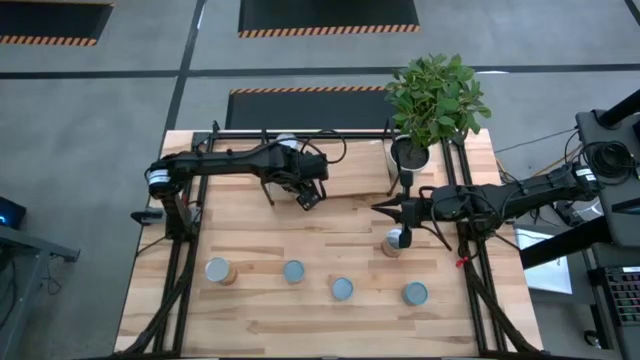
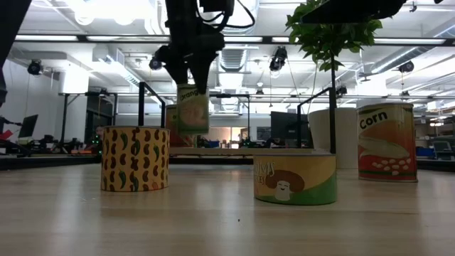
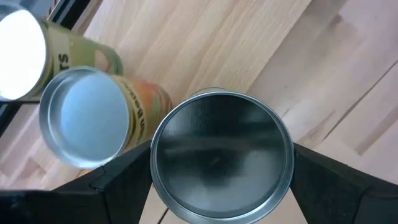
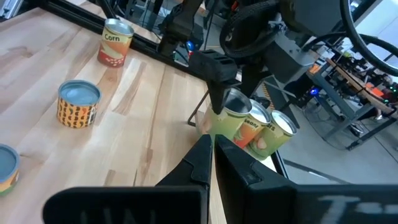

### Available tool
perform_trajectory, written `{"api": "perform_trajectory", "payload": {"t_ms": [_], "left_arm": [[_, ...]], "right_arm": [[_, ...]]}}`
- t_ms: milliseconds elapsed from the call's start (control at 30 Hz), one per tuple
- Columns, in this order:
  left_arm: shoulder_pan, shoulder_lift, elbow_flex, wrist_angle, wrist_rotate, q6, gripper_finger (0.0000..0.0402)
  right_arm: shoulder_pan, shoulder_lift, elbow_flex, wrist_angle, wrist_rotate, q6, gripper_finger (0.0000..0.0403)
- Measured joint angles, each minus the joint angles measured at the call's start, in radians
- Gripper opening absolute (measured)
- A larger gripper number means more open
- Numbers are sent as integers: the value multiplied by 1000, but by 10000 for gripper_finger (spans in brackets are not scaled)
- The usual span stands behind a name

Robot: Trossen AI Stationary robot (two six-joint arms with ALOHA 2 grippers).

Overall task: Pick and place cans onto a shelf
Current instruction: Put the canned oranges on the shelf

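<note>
High view: the left gripper (image 1: 309, 193) sits over the far middle of the tabletop (image 1: 300, 330), by the shelf (image 1: 350, 170) along the far edge. Four cans (image 1: 342, 289) stand in a loose row near the front, and a fifth can (image 1: 395, 241) is just beside the right gripper (image 1: 385, 209), whose jaws are clenched on nothing.

Low view: the left arm's jaws hold an orange-labelled can (image 2: 192, 108) by its sides, lifted clear of the tabletop. A bean can (image 2: 135, 158), a mushroom can (image 2: 294, 178) and a corn can (image 2: 387, 142) stand on the wood.

Left wrist view: the held can (image 3: 222, 163) sits between the spread fingers (image 3: 121, 171), its metal top facing the camera; two shelved cans (image 3: 86, 118) lie just beyond it.

Right wrist view: the left arm lowers its can beside those two at the far side.

These tins look stiff and fairly light, with smooth labels that may slip; taking them mid-height across the round wall seems safest
</note>
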Motion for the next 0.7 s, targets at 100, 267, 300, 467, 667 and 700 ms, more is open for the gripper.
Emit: {"api": "perform_trajectory", "payload": {"t_ms": [100, 267, 300, 467, 667, 700], "left_arm": [[0, 12, 0, 5, -1, 12, 311], [0, 31, -1, 12, -2, 15, 316], [0, 36, -1, 12, -2, 15, 318], [0, 41, -1, 12, -24, 15, 327], [0, 41, -1, 12, -33, 18, 329], [0, 41, -1, 12, -37, 20, 329]], "right_arm": [[0, 0, 0, 0, 0, 0, 9], [0, 0, 0, -1, 0, 7, 9], [0, 0, 0, -1, 0, 7, 9], [0, 0, 0, -1, 0, 8, 9], [0, 0, 0, -1, 0, 8, 9], [0, 0, 0, -2, 0, 7, 9]]}}
